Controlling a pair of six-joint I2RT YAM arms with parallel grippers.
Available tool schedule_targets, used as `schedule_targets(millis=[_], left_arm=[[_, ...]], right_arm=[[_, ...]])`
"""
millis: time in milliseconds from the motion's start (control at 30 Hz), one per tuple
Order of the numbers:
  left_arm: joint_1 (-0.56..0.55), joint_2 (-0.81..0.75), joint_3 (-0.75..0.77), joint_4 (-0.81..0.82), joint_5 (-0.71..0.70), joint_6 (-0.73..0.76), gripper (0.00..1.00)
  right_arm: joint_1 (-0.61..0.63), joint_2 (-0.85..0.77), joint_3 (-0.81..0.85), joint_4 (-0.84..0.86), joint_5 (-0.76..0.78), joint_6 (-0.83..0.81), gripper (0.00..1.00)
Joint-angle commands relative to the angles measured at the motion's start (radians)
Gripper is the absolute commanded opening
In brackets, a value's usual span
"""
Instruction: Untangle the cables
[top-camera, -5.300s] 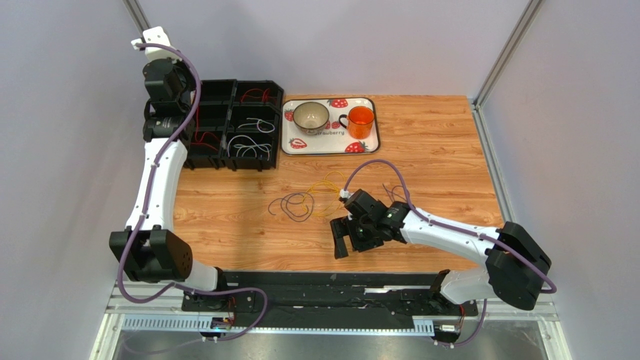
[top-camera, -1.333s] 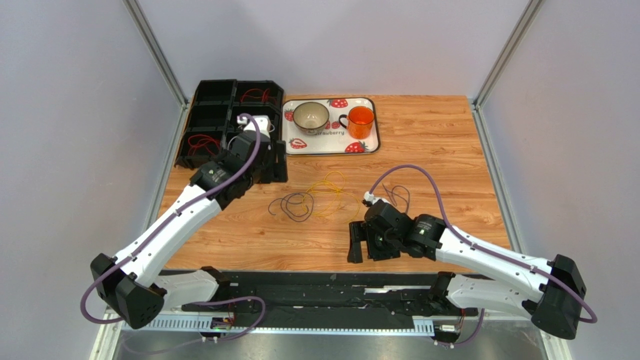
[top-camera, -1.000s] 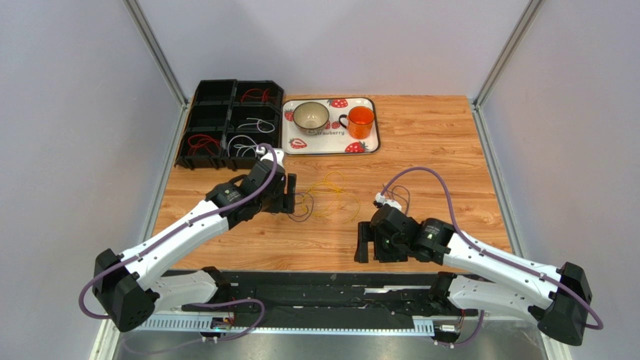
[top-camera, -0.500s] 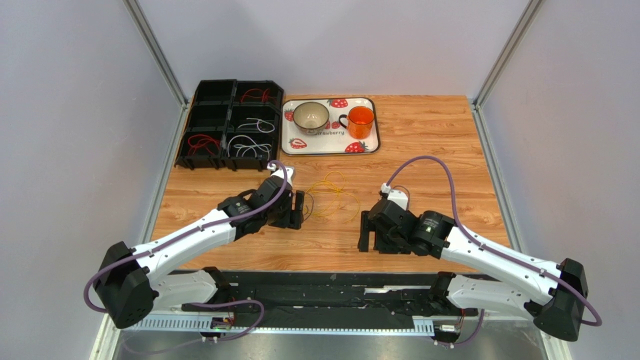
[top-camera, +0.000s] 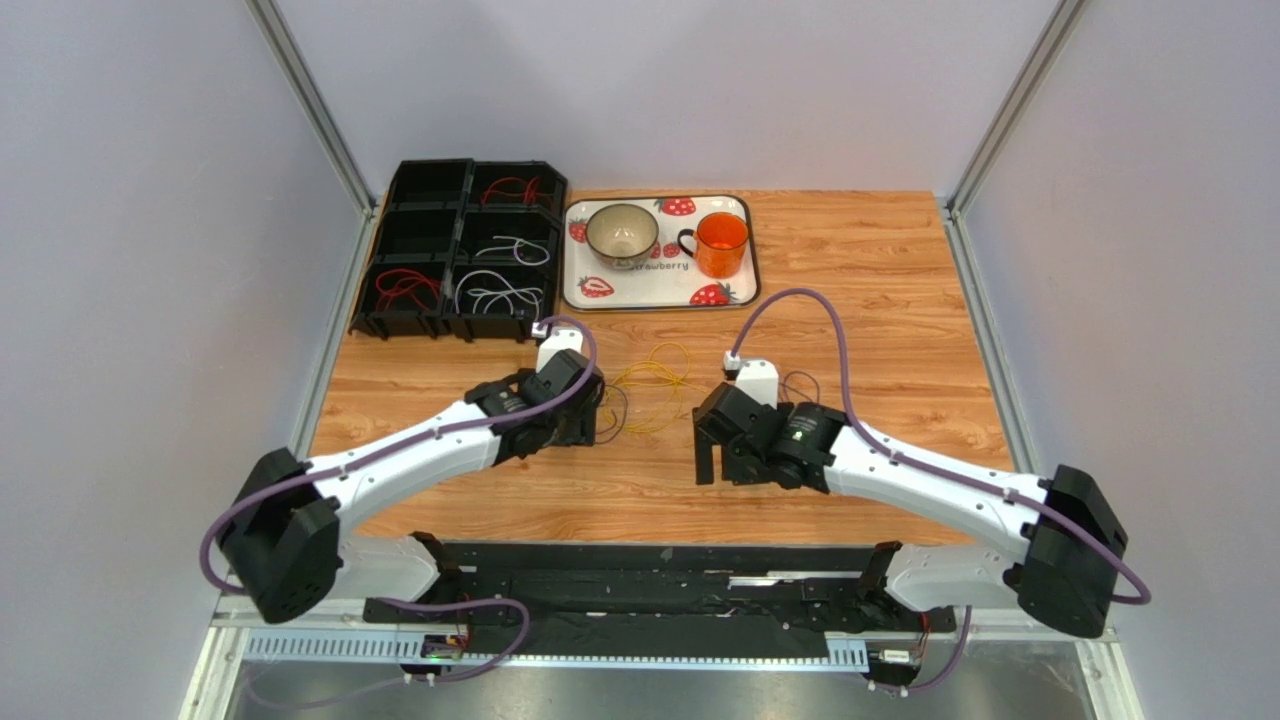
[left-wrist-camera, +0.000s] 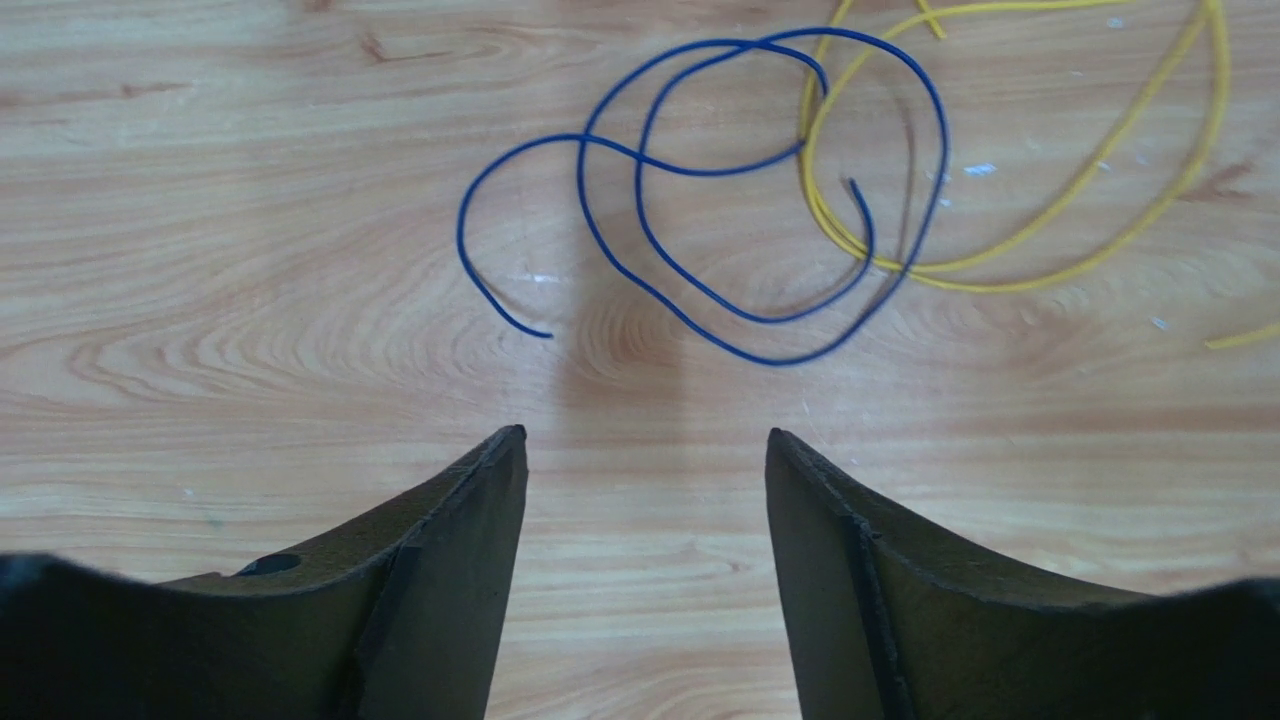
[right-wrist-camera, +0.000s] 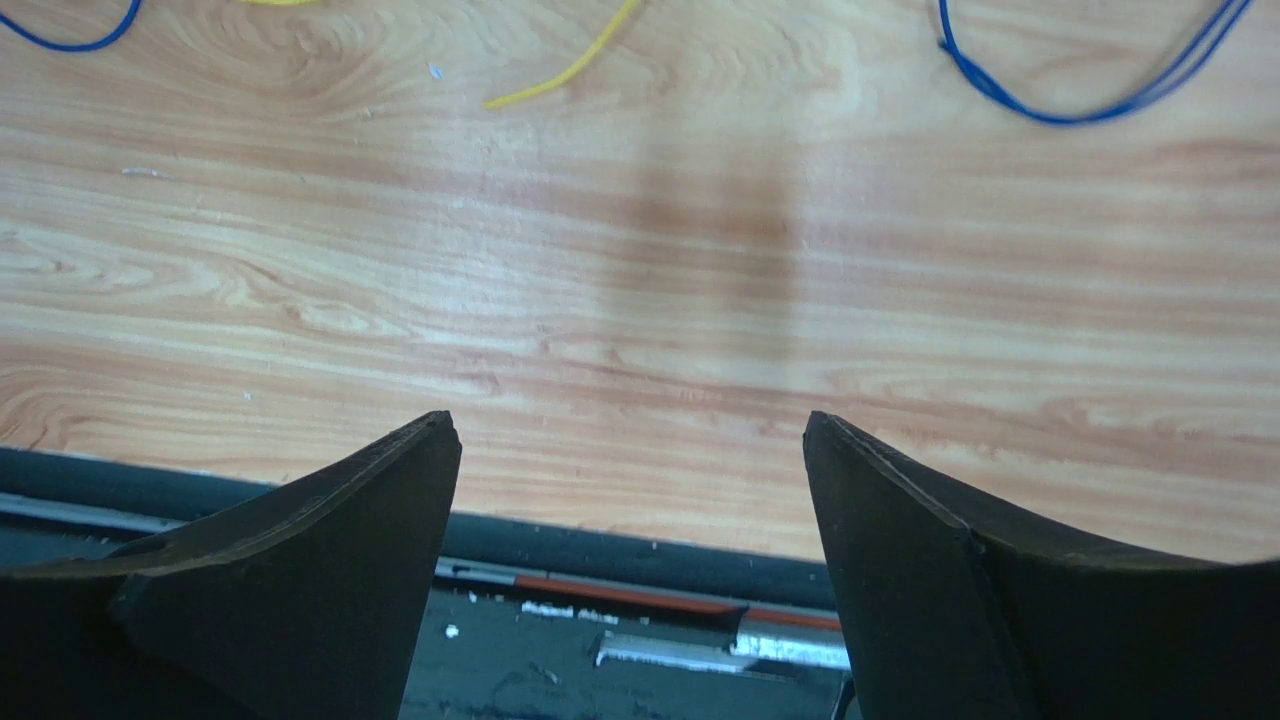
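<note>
Your left tool (top-camera: 598, 423) (left-wrist-camera: 646, 438): low over the counter (top-camera: 887, 315), jaws apart, bare wood between them, nothing gripped.

Your right tool (top-camera: 702, 458) (right-wrist-camera: 631, 420): jaws wide apart, nothing held, over the near strip of the counter close to its front edge.

Blue cable (left-wrist-camera: 684, 311): a loose double loop lying flat just ahead of your left tool's tips, not touched by them. Its far side crosses the yellow cable.

Yellow cable (top-camera: 661, 393) (left-wrist-camera: 1037, 278): a wider loop on the wood between your two tools and a little beyond them. One free end lies ahead of your right tool.

Second blue cable (top-camera: 796, 387) (right-wrist-camera: 1082, 113): on the wood beside your right arm, apart from the other two.

Bin (top-camera: 455, 210): black, divided into compartments, at the far left of the counter. You have white cables (top-camera: 504, 293) in its right-hand compartments and red cables (top-camera: 398, 285) in a near-left one, with more red at the far right.

Tray (top-camera: 657, 201): strawberry print, just right of the bin, carrying a bowl (top-camera: 621, 230) and an orange cup (top-camera: 721, 240).
</note>
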Motion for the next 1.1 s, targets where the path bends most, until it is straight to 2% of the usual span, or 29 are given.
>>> schedule_targets(millis=[0,133,333,700,967,1067], left_arm=[[0.0,0.136,0.109,-0.009,-0.11,0.005,0.66],[0.023,0.254,0.152,0.026,-0.093,0.004,0.61],[0.057,0.342,0.179,0.075,-0.055,0.007,0.52],[0.057,0.417,0.194,0.097,-0.013,0.002,0.4],[0.066,0.454,0.191,0.089,0.004,-0.05,0.38],[0.075,0.458,0.168,0.118,0.027,-0.059,0.28]], right_arm=[[-0.006,0.068,0.057,0.12,0.069,-0.108,0.9],[-0.027,0.122,0.054,0.171,0.046,-0.141,0.9],[-0.062,0.149,0.023,0.231,-0.002,-0.171,0.9],[-0.121,0.211,0.007,0.297,-0.08,-0.204,0.89],[-0.128,0.197,-0.006,0.3,-0.097,-0.209,0.89],[-0.128,0.185,-0.014,0.297,-0.106,-0.204,0.89]])
